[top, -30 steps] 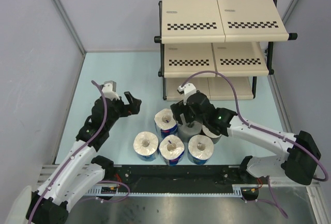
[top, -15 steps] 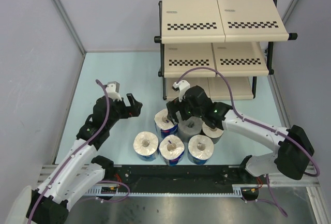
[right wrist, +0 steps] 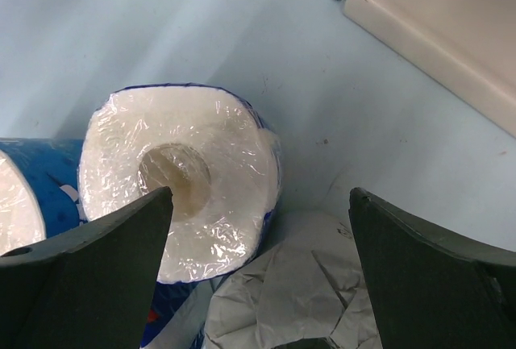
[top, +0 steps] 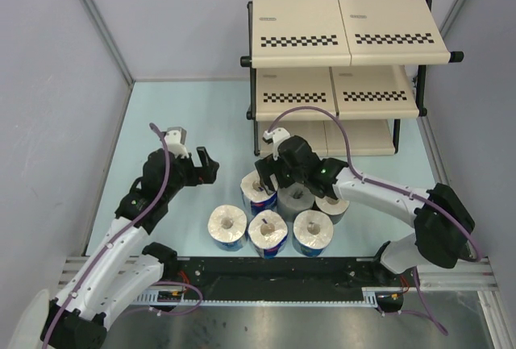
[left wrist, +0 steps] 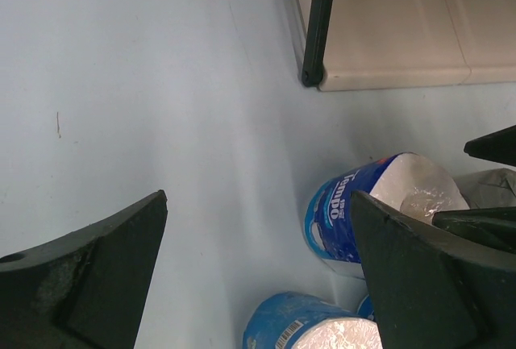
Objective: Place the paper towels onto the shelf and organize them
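Note:
Six paper towels stand in a cluster near the table's front. Three white rolls in blue wrappers form the front row (top: 268, 234). Behind them stand another blue-wrapped roll (top: 256, 191) (right wrist: 181, 184), a grey roll (top: 297, 197) (right wrist: 282, 292) and a darker-wrapped roll (top: 332, 204). My right gripper (top: 272, 178) (right wrist: 260, 194) hangs open just above the seam between the back blue roll and the grey roll, holding nothing. My left gripper (top: 211, 164) (left wrist: 258, 196) is open over bare table left of the cluster, with the back blue roll (left wrist: 355, 212) by its right finger. The shelf (top: 347, 43) stands behind.
The shelf's black front leg (left wrist: 317, 27) and lowest beige panel (left wrist: 387, 35) are just beyond the rolls. Grey walls close in the table on the left and right. A black rail (top: 274, 278) runs along the near edge between the arm bases.
My right gripper has swung left and forward, from over the grey roll to the gap beside the back blue roll. The left arm has barely moved.

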### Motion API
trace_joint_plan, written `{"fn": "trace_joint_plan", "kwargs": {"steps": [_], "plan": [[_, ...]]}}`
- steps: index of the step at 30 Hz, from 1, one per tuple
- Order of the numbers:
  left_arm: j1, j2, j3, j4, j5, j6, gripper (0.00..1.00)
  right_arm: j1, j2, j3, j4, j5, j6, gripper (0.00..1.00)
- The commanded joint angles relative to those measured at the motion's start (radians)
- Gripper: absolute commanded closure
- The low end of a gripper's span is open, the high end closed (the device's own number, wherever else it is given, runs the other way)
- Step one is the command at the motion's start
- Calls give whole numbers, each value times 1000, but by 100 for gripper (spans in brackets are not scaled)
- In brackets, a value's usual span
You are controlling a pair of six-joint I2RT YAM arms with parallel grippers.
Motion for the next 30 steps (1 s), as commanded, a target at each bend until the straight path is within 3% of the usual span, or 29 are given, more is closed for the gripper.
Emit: {"fn": "trace_joint_plan", "kwargs": {"steps": [1,15,30], "plan": [[-6,-14,27,-19,-8,20,0,9,17,44,40,-2,10,6],[-6,-2,43,-56,-25,62,0,31,67,52,44,-5,-1,15],[-6,9,44,-58,-31,63,0,60,142,78,21,21,-15,34]]}}
